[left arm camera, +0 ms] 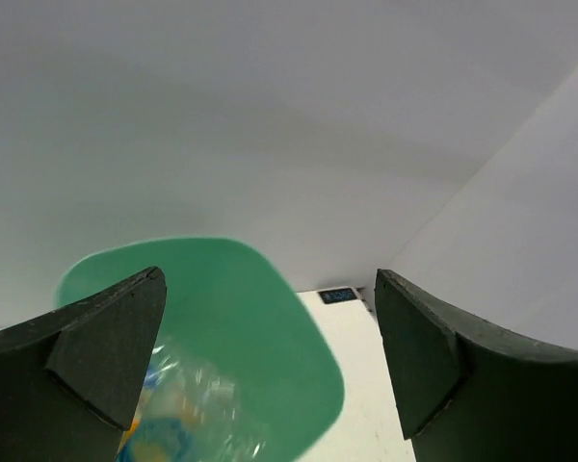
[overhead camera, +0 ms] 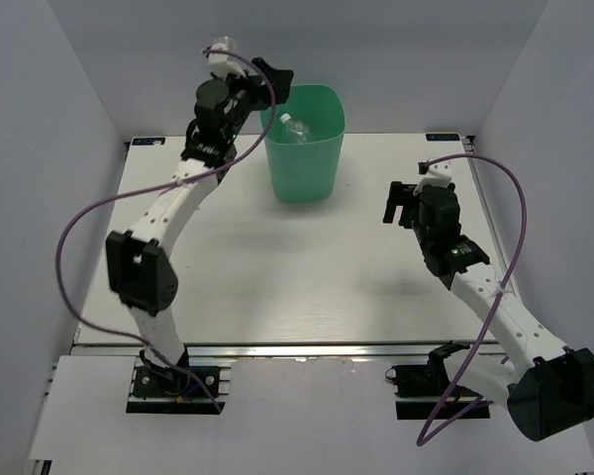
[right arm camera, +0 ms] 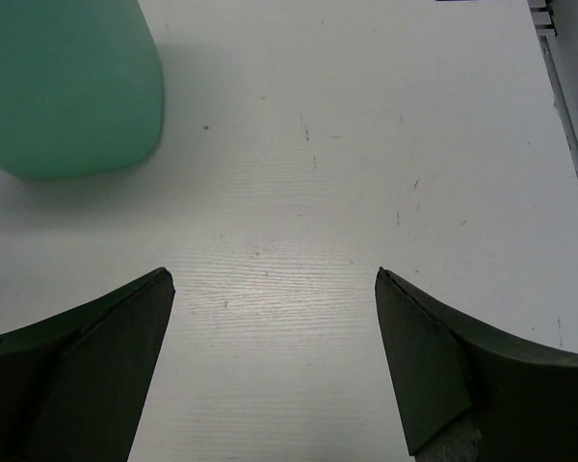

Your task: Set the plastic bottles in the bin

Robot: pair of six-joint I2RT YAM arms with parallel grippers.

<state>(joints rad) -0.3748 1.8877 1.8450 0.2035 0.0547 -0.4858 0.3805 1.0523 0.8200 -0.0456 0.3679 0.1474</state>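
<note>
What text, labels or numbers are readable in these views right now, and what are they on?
No text is legible in any view.
On the small dark tag beyond the bin: bluish marks, too small to read.
On the bottles inside the bin: blue and orange label patches, too blurred to read.

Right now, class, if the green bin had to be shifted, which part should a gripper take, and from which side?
Pinch the right-hand rim of the bin from straight above, one finger inside, one outside. It stands upright, mouth open upward, and its body looks too wide to span. The left gripper hangs over the opposite rim; the bottles lie inside, below the rim.
</note>
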